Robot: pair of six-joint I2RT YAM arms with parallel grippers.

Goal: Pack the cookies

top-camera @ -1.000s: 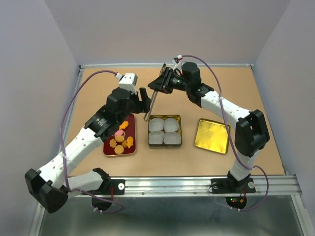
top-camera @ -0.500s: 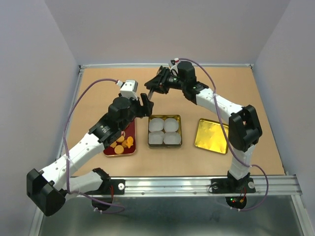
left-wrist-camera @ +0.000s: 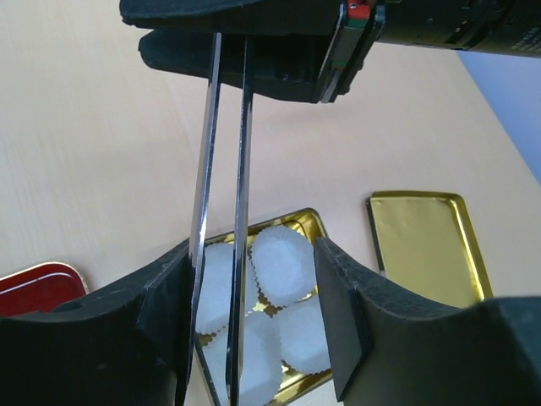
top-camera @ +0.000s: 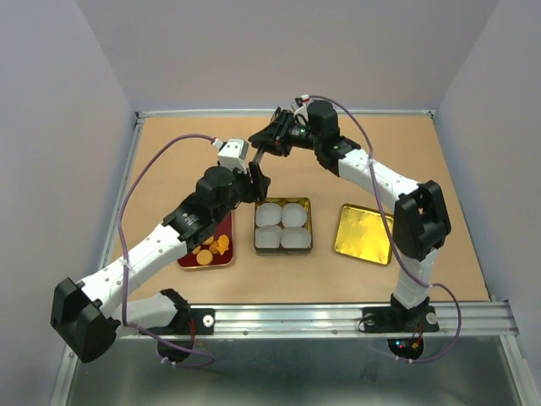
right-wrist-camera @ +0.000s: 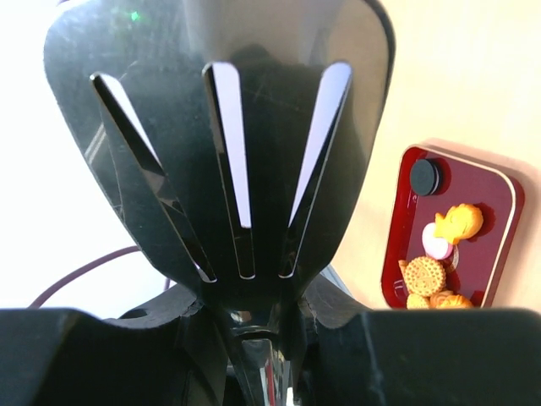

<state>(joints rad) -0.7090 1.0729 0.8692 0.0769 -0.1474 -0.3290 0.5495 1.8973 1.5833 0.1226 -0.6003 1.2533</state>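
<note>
Left wrist view: the left gripper has its jaws apart, straddling the two steel blades of the tongs. Their long axis runs straight away from it to the right gripper, which is clamped on their far end. The cookies lie on the red tray beneath the left arm, just left of the cup-filled tin.

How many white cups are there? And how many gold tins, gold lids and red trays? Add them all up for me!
White paper cups: 4
Gold tin: 1
Gold lid: 1
Red tray: 1
Total: 7
</note>
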